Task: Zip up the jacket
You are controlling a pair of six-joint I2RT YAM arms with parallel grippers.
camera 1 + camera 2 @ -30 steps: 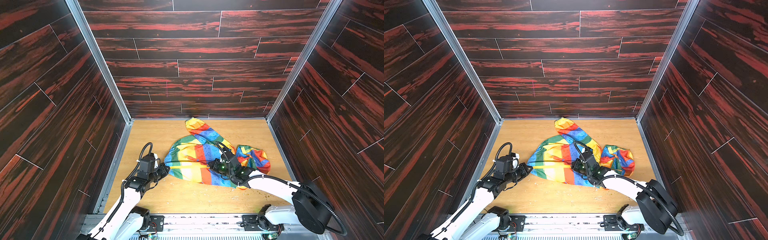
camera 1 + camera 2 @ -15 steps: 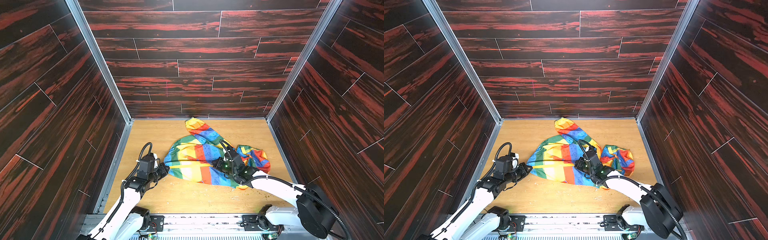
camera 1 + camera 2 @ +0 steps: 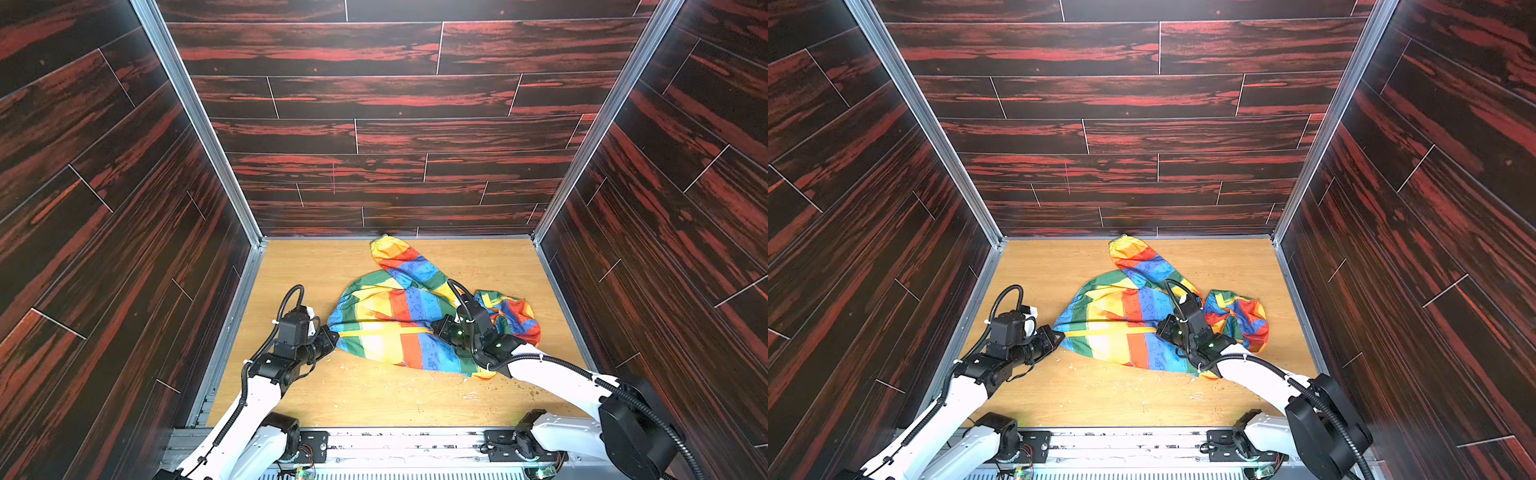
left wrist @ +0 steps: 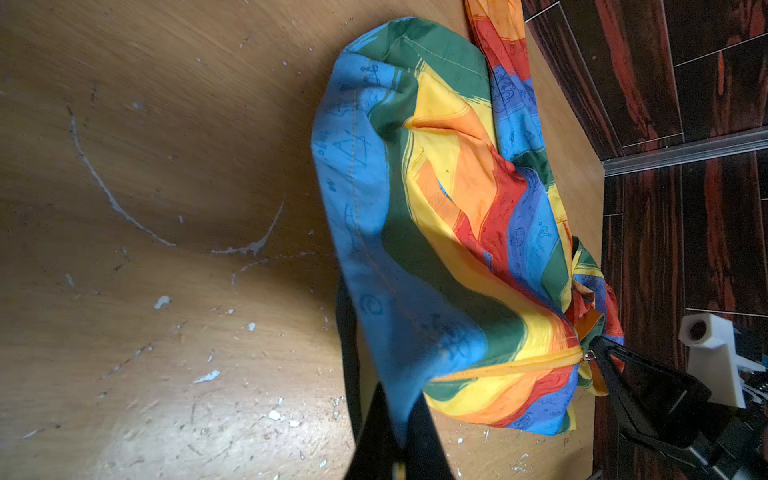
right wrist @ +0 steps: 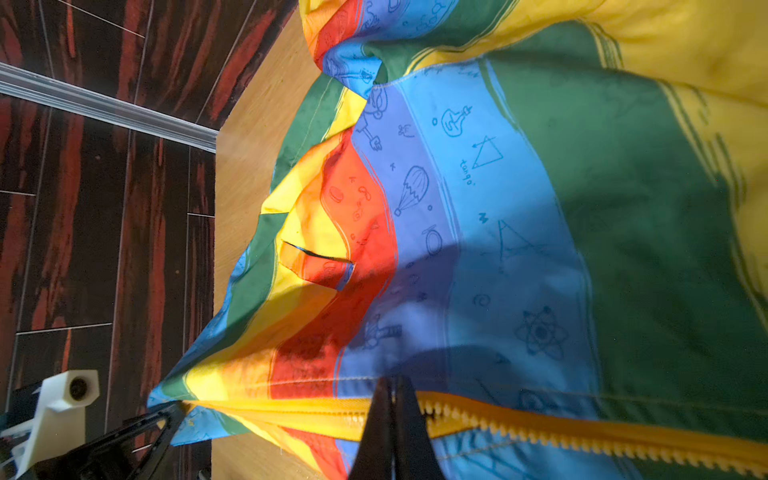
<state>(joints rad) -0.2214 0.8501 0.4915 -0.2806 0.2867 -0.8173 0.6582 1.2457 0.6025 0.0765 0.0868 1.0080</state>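
The rainbow jacket (image 3: 395,307) (image 3: 1125,307) lies crumpled on the wooden floor in both top views. Its yellow zipper (image 3: 386,332) (image 4: 507,365) runs between my two grippers. My left gripper (image 3: 334,334) (image 4: 401,419) is shut on the blue hem at the zipper's left end. My right gripper (image 3: 434,326) (image 5: 395,395) is shut on the zipper (image 5: 540,428) at its slider, which the fingertips hide. The stretch toward the left gripper looks closed. Beyond the right jaws a row of bare teeth shows.
One sleeve (image 3: 399,257) reaches to the back wall. A bunched part of the jacket (image 3: 511,311) lies right of my right wrist. Dark wood-patterned walls close in three sides. The floor (image 3: 374,395) is scuffed with white flecks, and a metal rail (image 3: 395,440) runs along the front.
My right gripper has shifted slightly to the right along the zipper, and its arm has followed. The left gripper has held still on the hem.
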